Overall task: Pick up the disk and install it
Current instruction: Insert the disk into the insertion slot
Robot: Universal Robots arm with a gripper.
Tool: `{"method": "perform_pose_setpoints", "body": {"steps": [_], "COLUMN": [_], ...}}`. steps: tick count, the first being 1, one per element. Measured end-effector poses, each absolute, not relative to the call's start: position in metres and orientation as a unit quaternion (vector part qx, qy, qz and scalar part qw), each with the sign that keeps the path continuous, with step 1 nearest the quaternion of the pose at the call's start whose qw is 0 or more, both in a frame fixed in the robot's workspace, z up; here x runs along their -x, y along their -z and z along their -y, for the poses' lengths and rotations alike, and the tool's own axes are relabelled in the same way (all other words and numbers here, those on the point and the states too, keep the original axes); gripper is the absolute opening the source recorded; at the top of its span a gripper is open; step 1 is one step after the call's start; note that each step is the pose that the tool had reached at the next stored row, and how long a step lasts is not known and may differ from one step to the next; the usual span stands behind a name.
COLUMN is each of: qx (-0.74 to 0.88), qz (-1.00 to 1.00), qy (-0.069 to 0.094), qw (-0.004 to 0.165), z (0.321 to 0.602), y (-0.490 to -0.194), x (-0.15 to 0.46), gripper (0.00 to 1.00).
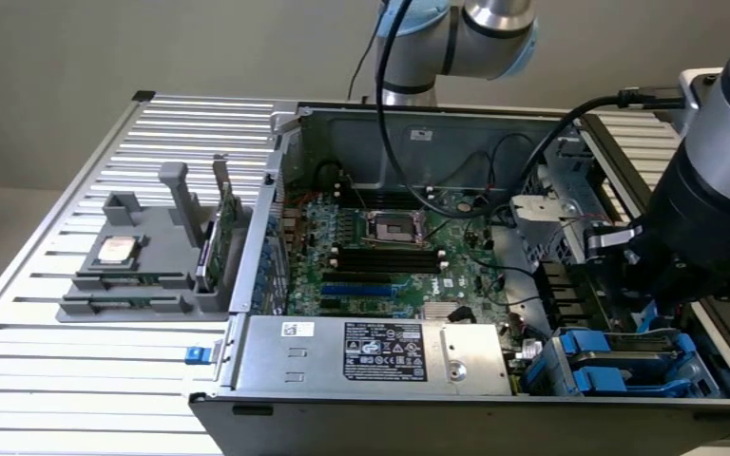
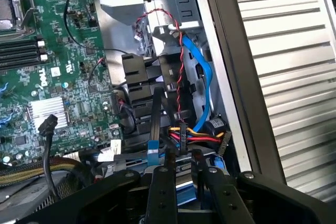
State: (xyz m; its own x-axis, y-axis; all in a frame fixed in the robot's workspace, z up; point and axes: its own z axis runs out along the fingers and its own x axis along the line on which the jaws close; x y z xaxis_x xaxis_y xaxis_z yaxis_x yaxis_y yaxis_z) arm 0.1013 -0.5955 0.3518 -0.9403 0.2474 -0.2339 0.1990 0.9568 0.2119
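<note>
My gripper hangs low over the drive bay at the exterior view's right end of the open computer case. In the wrist view the two black fingers stand close together. They hold nothing; between them I see thin silver and bright blue strips of the drive bay below. A little blue of the data cable shows under the wrist. The disk's label is hidden. It sits in the bay's blue plastic carrier.
A blue data cable and red-black wires hang just beyond the fingers, beside a metal drive cage. The motherboard and power supply fill the case. A grey fixture with a CPU chip stands at the exterior view's left.
</note>
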Motion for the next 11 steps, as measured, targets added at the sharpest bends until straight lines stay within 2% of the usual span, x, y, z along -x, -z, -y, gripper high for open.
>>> {"method": "perform_pose_setpoints", "body": {"steps": [11], "qx": [-0.110], "qz": [-0.978], "qy": [-0.073], "qw": [0.158], "z": [0.592], "y": [-0.351], "x": [-0.085], "gripper": [0.27]}}
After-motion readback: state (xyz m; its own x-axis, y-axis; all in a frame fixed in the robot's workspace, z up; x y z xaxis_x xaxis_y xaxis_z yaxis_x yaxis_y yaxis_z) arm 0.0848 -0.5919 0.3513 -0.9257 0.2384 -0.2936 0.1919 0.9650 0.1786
